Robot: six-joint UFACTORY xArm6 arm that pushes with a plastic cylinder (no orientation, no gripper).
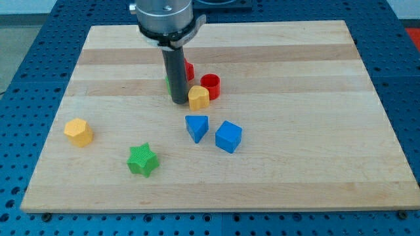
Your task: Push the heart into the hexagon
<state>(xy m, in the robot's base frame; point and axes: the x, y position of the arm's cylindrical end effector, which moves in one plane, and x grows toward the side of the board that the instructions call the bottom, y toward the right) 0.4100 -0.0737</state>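
Observation:
The yellow heart (199,98) lies near the middle of the wooden board (308,78). The yellow hexagon (79,132) lies far off at the view's left, lower than the heart. My tip (179,102) rests on the board right at the heart's left side, close enough that I cannot tell if it touches. The rod rises from there and hides part of the blocks behind it.
A red ring-shaped block (210,86) sits against the heart's upper right. A red block (189,69) and a sliver of a green block (168,82) show behind the rod. A blue triangle (196,127), a blue cube (228,136) and a green star (143,160) lie lower down.

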